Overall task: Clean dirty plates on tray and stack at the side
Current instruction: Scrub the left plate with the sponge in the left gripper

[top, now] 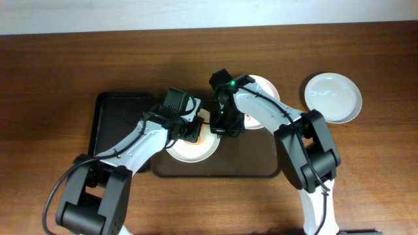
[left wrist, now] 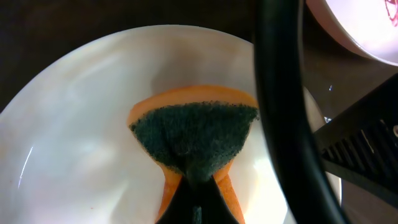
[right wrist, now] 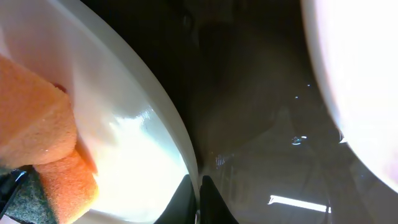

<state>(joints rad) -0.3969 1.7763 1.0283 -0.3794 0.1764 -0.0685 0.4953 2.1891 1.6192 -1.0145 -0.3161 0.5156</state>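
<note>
A white plate (top: 196,151) lies on the dark brown tray (top: 255,156). My left gripper (top: 191,134) is shut on an orange sponge with a green scrub face (left wrist: 193,130) and presses it onto this plate's centre (left wrist: 81,143). My right gripper (top: 219,128) is shut on the plate's right rim (right wrist: 177,149), one finger on each side (right wrist: 199,186). The sponge also shows in the right wrist view (right wrist: 37,124). A second white plate (top: 262,104) with a red smear sits at the tray's back right, partly hidden by the right arm. A pale bluish-white plate (top: 333,96) lies on the table to the right.
A smaller black tray (top: 111,121) lies left of the brown tray, under my left arm. The second plate's edge (left wrist: 360,25) is close to the right of the plate being held. The wooden table (top: 65,65) surrounds both trays.
</note>
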